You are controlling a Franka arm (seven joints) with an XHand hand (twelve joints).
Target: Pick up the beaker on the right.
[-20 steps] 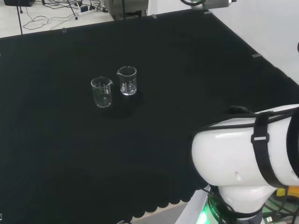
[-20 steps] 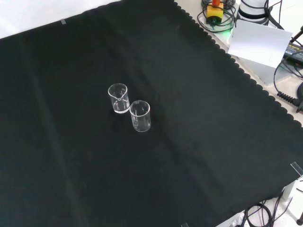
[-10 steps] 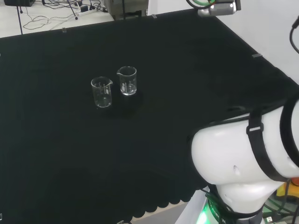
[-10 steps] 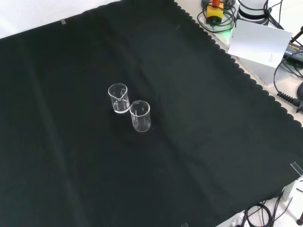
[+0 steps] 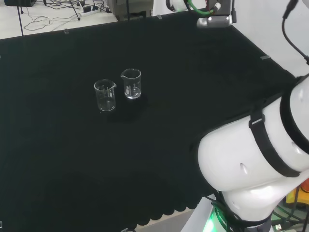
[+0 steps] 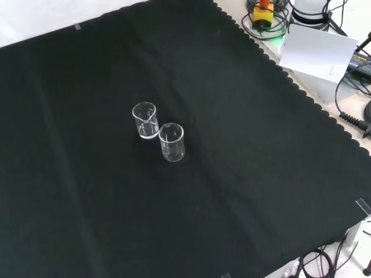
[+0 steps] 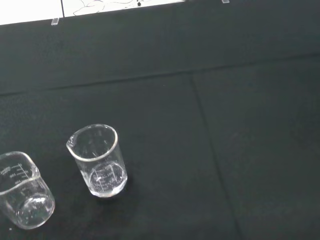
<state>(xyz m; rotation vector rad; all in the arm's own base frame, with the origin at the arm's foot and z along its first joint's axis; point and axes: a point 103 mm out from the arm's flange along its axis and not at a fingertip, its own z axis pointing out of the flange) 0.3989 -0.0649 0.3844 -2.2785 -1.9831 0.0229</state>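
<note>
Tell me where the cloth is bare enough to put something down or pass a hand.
In the front view, the black cloth is bare between the beakers and its scalloped edge, and below and left of them too. It is crowded only at the middle: the beaker on the right and the left beaker stand close together, with a narrow gap between them in the head view.

The arm's big rounded glossy white link [image 5: 251, 164] is crossed by a black strap with a small buckle [image 5: 270, 145] and has a green-lit base ring [image 5: 217, 220] beneath.
</note>
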